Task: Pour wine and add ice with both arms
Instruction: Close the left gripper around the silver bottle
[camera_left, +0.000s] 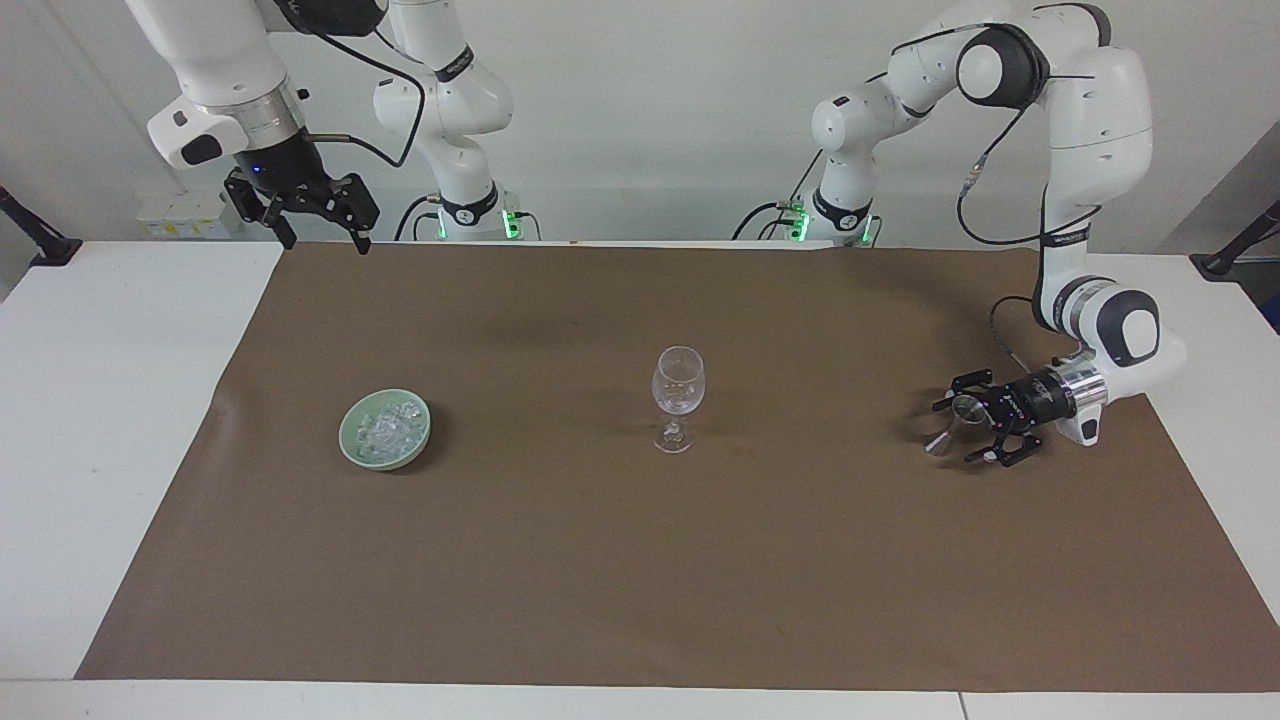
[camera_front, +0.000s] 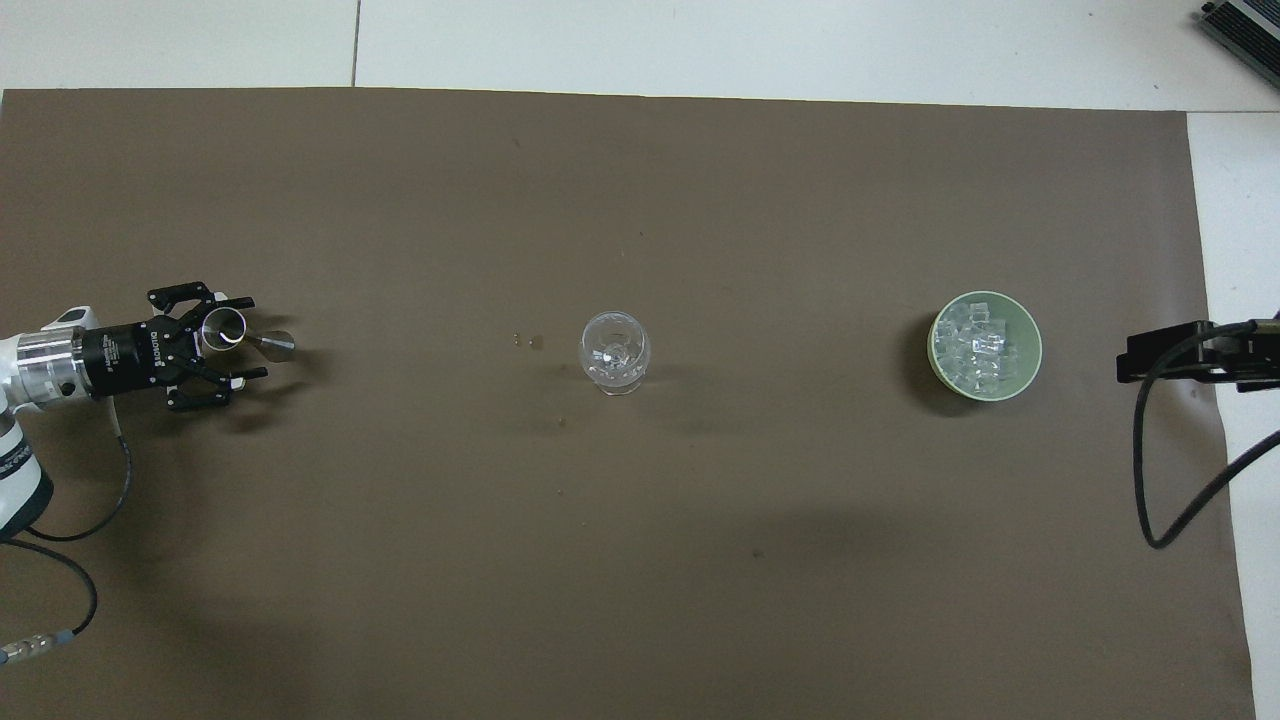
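at the right of the facing view, the left gripper (camera_left: 973, 428) lies low and level over the brown mat (camera_left: 640, 560), its fingers spread to either side of a small metal measuring cup (camera_left: 966, 407) that stands toward the left arm's end of the table; whether they already touch the cup cannot be told. the wine glass (camera_left: 678, 396) stands upright at the centre of the frame, with no wine visible in it, and the ice (camera_left: 387, 430) sits heaped in a green bowl (camera_left: 347, 440) at the left, toward the right arm's end. the right gripper (camera_left: 318, 222) waits in the upper left corner, raised over the mat's edge by the robots, fingers apart and empty. the step in hand looks like taking hold of the cup for the pour. the next move probably calls for a firm squeeze on the cup's wall, then a level lift and carry to the glass, keeping it upright until it is over the rim.
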